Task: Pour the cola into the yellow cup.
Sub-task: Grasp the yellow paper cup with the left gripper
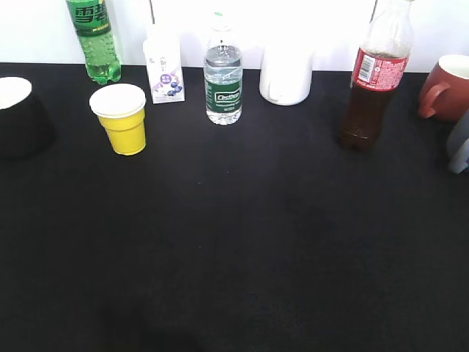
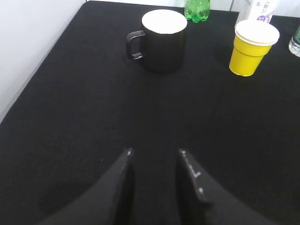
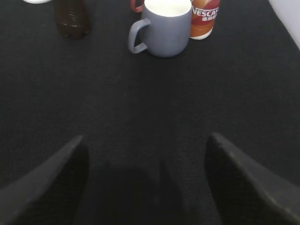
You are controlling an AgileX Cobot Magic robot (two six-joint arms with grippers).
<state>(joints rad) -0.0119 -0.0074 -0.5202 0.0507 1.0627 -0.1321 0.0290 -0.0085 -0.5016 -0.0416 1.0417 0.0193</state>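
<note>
Both arms well above the black tabletop (image 1: 242,242), neither visible in the exterior view. My left gripper (image 2: 154,152): fingers (image 2: 123,171) parted with a narrow gap, holding nothing. My right gripper (image 3: 145,140): fingers (image 3: 51,173) spread wide, released, holding nothing.

Cola (image 1: 375,77) stands upright at about 2 o'clock on the tabletop, cap on, filled up to the label with dark liquid. In the right wrist view only its base shows, at 11 o'clock, well apart from my fingers. Yellow cup (image 1: 123,117) stands upright at 10 o'clock, well apart from the cola; the left wrist view has it at 1 o'clock.

Between them along the back: water bottle (image 1: 223,77), white mug (image 1: 286,73), small carton (image 1: 165,70). Green bottle (image 1: 94,40) just behind the cup. Black mug (image 2: 159,40) near the cup on the left, handle facing away from it. Red mug (image 1: 447,88) at the right edge, near the cola. Grey mug (image 3: 161,28) and Nescafe can (image 3: 204,18) ahead of the right gripper, just beside each other.
</note>
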